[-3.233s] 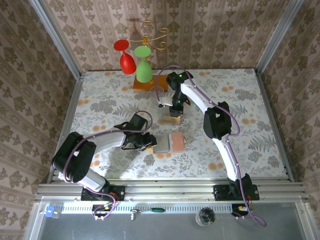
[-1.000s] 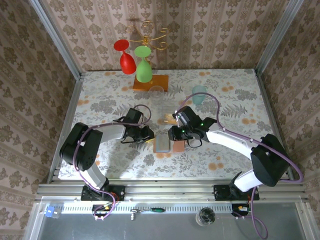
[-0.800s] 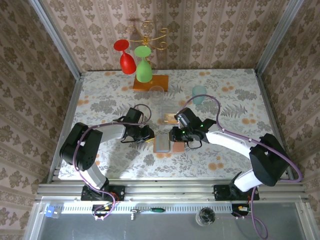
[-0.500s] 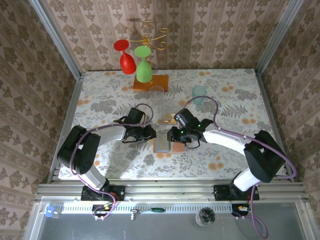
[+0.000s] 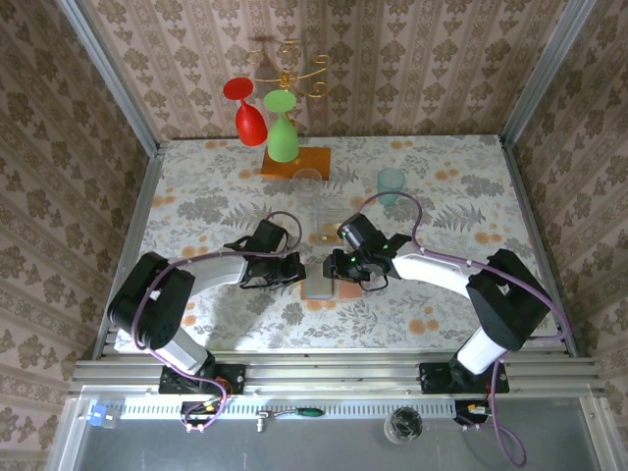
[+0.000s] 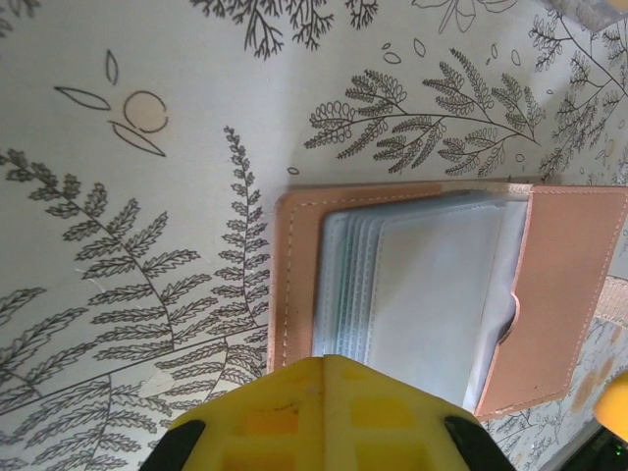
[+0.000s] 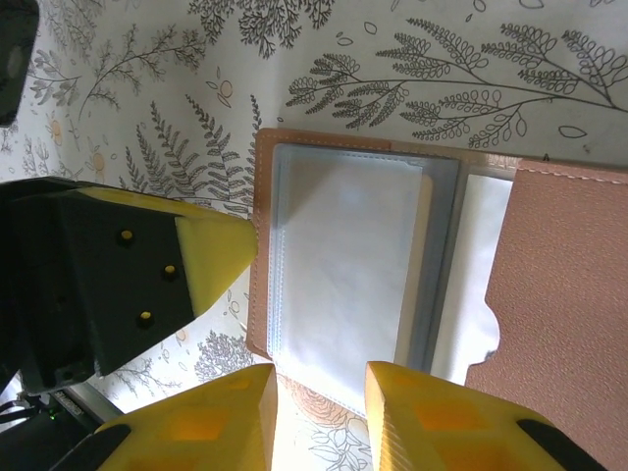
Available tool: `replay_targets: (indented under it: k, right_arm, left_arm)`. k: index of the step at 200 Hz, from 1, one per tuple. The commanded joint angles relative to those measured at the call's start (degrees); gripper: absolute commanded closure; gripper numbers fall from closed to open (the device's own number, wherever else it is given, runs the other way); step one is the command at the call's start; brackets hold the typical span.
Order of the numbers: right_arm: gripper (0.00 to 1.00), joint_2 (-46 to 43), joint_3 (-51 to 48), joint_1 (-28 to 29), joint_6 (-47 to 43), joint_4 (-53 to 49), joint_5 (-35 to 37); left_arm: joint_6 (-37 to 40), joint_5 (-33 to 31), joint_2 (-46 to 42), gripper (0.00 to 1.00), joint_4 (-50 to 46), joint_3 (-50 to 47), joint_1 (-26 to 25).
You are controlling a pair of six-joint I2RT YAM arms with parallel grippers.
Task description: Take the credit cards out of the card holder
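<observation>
Two pincers at the open holder

Left pincer (image 6: pixel 324 365) is closed, its tip at the holder's (image 6: pixel 574 285) salmon border. Right pincer (image 7: pixel 321 378) has its fingers apart (nothing clamped between them) over the near edge of the pale sleeves (image 7: pixel 343 265). The holder lies flat and open on the floral desk (image 6: pixel 147 245), between both arms.

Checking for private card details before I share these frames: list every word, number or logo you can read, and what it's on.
None can be read. The card holder lies open with plain stitched covers, and its sleeves look blank and frosted. The tablecloth has fern and flower prints but no lettering.
</observation>
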Motion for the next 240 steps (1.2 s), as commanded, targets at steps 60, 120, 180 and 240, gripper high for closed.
replay_targets:
  k: [60,120,180,240]
  right_arm:
    - [0.73,4.3,1.5,0.4,1.3,1.9,-2.4]
    - [0.79,5.9,1.9,0.3,1.6,3.7,-3.6]
    - [0.79,7.4,1.4,0.3,2.1,5.0,-3.0]
    - [0.79,7.9,0.9,0.3,2.5,5.0,-2.4]
  left_arm:
    - [0.1,-1.3,2.2,0.96,-0.8,-0.3,-0.3]
    - [0.7,-1.8,2.3,0.97,-1.3,-0.4,0.1]
    - [0.6,-2.2,2.3,0.97,-1.1,-0.6,0.2]
    - [0.6,-2.5,2.1,0.97,-1.4,-0.6,0.3]
